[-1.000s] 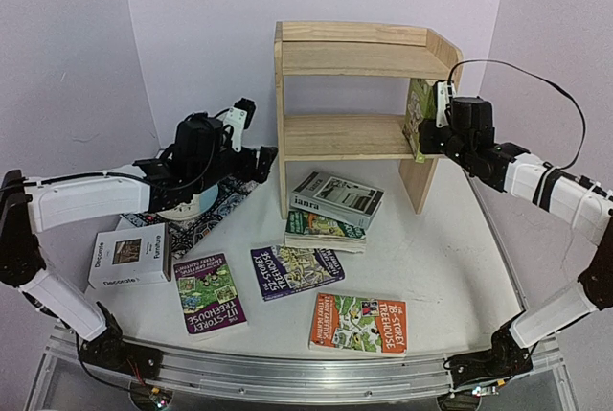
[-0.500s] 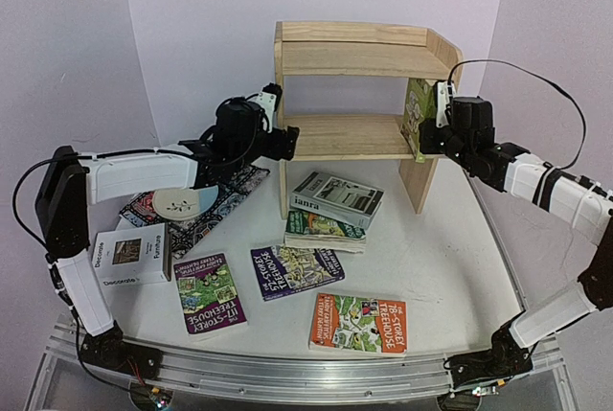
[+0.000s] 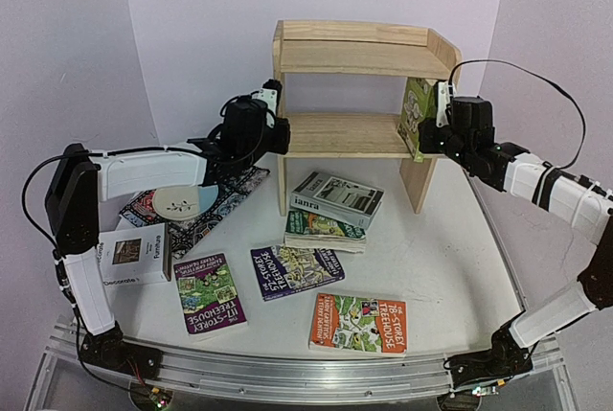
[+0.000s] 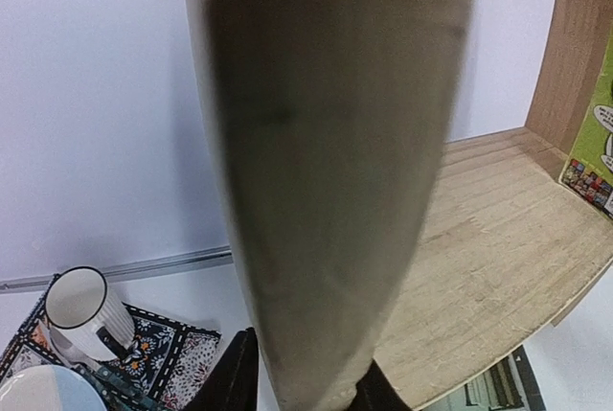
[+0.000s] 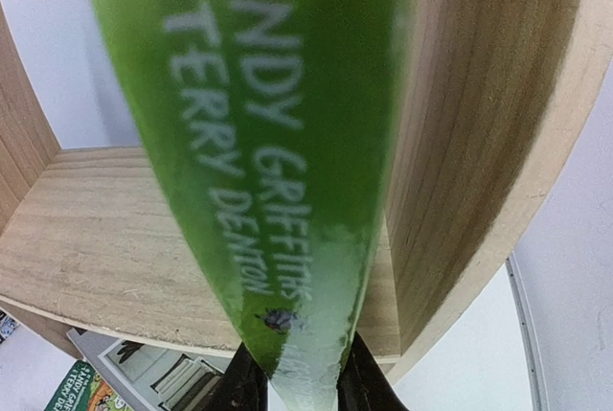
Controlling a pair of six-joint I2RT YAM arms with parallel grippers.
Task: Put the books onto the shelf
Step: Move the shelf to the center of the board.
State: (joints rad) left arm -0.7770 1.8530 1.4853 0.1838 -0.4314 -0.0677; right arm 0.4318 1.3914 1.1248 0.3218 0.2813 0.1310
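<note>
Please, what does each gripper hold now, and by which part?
The right gripper holds the light green book by its spine. The left gripper grips the shelf by the front edge of its left panel.

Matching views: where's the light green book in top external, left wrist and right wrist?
Top external: light green book stands at the right end of the shelf's lower tier.
Left wrist: green sliver at the right edge.
Right wrist: blurred green spine fills the centre, clamped in the right gripper.
Shared landmark: the right side panel beside the book.
</note>
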